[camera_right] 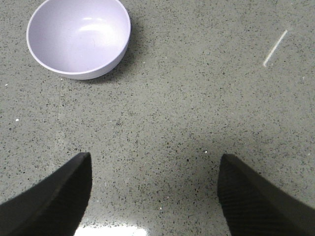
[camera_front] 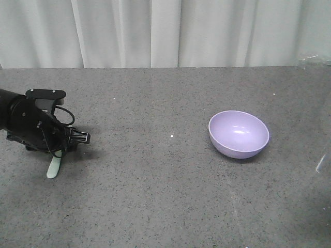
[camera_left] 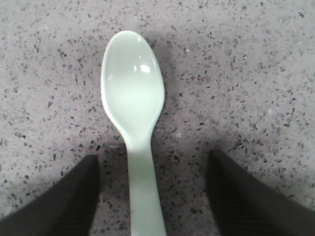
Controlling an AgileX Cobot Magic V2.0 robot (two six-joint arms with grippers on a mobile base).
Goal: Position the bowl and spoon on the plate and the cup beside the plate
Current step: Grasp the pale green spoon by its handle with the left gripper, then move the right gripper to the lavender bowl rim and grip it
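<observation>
We note the grey table (camera_front: 155,206) largely bare, the bowl (camera_front: 238,134) upright right of centre, clear of all edges. Near it the right gripper (camera_right: 155,162) hangs spread over open surface. The left gripper (camera_left: 152,164), also spread, straddles the spoon (camera_left: 133,93) lying flat far left, untouched.

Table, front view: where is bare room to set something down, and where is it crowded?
Bare: the wide middle of the table between spoon and bowl, and the near strip. Crowded only far left, where the left gripper straddles the spoon.
</observation>
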